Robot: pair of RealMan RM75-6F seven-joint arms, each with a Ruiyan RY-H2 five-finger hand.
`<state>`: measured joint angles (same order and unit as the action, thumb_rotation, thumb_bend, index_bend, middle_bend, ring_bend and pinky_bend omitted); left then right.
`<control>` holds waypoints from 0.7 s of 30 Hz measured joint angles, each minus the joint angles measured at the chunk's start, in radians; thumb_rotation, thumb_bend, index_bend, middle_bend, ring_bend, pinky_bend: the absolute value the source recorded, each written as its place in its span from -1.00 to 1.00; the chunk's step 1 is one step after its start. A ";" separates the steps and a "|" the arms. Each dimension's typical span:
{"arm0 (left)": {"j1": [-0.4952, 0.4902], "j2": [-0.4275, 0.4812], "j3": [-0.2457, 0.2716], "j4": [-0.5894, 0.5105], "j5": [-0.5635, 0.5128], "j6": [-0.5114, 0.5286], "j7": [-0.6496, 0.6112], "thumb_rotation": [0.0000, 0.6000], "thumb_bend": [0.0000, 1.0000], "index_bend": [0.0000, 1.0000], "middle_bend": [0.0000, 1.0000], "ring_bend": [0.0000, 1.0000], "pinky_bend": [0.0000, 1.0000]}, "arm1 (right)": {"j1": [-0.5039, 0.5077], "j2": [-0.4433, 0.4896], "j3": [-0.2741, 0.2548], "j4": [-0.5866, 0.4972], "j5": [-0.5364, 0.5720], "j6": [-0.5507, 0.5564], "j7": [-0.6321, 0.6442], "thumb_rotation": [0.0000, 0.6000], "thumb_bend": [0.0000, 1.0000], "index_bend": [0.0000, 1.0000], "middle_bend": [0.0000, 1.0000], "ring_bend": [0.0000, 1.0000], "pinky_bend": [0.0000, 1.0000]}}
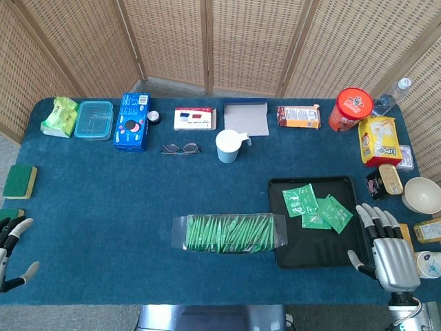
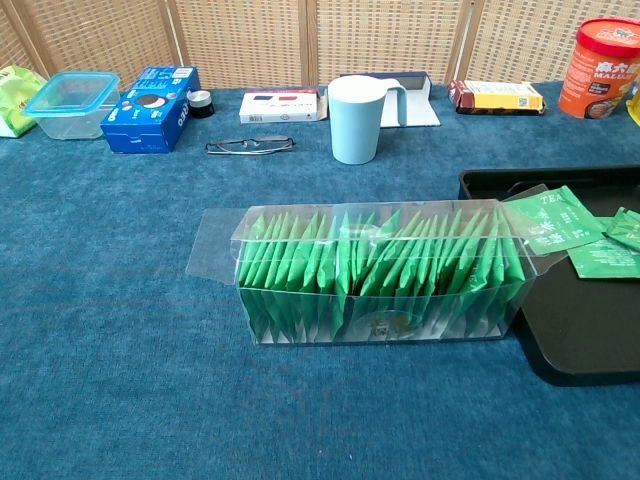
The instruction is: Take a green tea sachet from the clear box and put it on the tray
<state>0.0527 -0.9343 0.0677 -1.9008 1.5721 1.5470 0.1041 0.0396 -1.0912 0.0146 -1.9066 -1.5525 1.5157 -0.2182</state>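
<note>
Right robot hand (image 1: pixel 387 249): palm down, fingers spread and extended, holding nothing. It hovers just beside the tray's (image 1: pixel 289 255) right front corner, fingertips (image 1: pixel 375 215) level with the tray's right edge. It appears in the head view only.

Left robot hand (image 1: pixel 12 252): only partly in frame, well to the left of the tray at the counter's (image 1: pixel 103 207) front left edge. The visible fingers are apart and nothing is seen in them.

Tray: black, rectangular, flat on the blue counter. Three green sachets (image 1: pixel 315 208) lie in its rear half, overlapping one another, apart from the right robot hand. In the chest view one sachet reads "TEA".

Clear box (image 2: pixel 375 275): touching or just beside the tray's left edge, long side parallel to the counter front. Its lid flaps are open at both ends. It is packed with upright green sachets in a row, some tilted.

Behind the tray: a light blue cup (image 2: pixel 355 120) stands upright, with glasses (image 2: pixel 250 146) to its left. Further back runs a row of a green pack (image 1: pixel 58 116), a clear blue-rimmed container (image 1: pixel 94 119), a blue carton (image 1: pixel 132 122), a small red-and-blue box (image 1: pixel 194 118), a grey folder (image 1: pixel 246 118), an orange packet (image 1: pixel 298 116) and a red can (image 1: pixel 351 109).

Right of the tray: a yellow pack (image 1: pixel 379 140), a small tin (image 1: pixel 390 178) and a white bowl (image 1: pixel 422 195).

Far left of the tray: a green sponge (image 1: pixel 20 181) lies flat.
</note>
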 measured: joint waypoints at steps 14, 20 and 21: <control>0.006 0.009 -0.001 -0.028 0.000 0.009 0.026 1.00 -0.52 -0.77 -0.75 -0.86 -0.53 | 0.029 0.026 0.001 -0.002 -0.031 -0.042 0.086 1.00 -0.41 -1.00 -0.93 -0.86 -0.82; -0.003 0.006 -0.008 -0.014 -0.006 -0.004 0.023 1.00 -0.52 -0.77 -0.75 -0.86 -0.53 | 0.076 0.049 -0.006 -0.030 -0.098 -0.104 0.151 1.00 -0.41 -1.00 -0.93 -0.86 -0.82; -0.007 0.006 -0.010 -0.014 -0.006 -0.007 0.024 1.00 -0.52 -0.77 -0.75 -0.86 -0.53 | 0.088 0.055 -0.008 -0.036 -0.114 -0.120 0.165 1.00 -0.41 -1.00 -0.93 -0.86 -0.82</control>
<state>0.0456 -0.9283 0.0578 -1.9153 1.5664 1.5399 0.1286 0.1279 -1.0364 0.0061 -1.9426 -1.6660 1.3957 -0.0529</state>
